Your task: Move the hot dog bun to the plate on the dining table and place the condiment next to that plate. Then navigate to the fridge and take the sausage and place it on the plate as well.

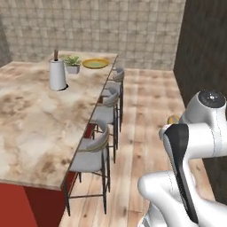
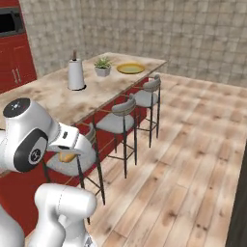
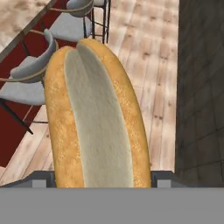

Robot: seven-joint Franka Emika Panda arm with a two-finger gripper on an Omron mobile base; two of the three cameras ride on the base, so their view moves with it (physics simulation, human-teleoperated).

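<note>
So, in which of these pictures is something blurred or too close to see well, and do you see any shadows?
Hand view: the hot dog bun sits so close that it looks stretched, its lower end cut off. Left base view: the paper towel holder casts a small dark shadow on the dining table. Right base view: soft overall, and the plate is small and shows no glare.

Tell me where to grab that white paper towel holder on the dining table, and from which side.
Take the paper towel holder around its upright white body, coming level from the stool side of the dining table. It is a tall cylinder, and the brown post on top looks too thin. The plant stands close behind.
</note>
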